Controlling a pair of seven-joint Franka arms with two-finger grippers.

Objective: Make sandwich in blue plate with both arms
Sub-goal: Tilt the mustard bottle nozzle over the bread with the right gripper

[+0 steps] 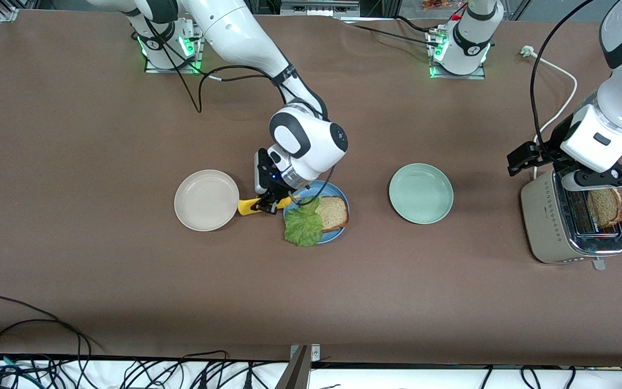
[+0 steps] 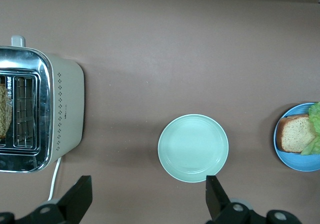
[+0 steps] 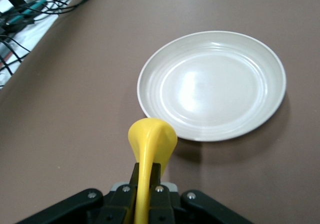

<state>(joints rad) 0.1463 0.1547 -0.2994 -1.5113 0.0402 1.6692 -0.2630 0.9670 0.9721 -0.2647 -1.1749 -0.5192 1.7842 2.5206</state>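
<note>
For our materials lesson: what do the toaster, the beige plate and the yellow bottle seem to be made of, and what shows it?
Toaster: cream body, probably painted metal or plastic; its top is polished metal, mirror-bright around the slots.
Beige plate: probably glazed ceramic or melamine; smooth, with a soft sheen and faint rings.
Yellow bottle: likely soft plastic, glossy and pinched flat in the shut right end effector.

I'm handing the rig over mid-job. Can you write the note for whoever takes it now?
Right tool: shut on the yellow squeeze bottle, held between the beige plate and the blue plate.
Left tool: open, empty, over the toaster.
Done: one bread slice and the lettuce leaf are on the blue plate.
Left: second slice sits in the toaster; bring it over to top the sandwich. Green plate unused.
</note>
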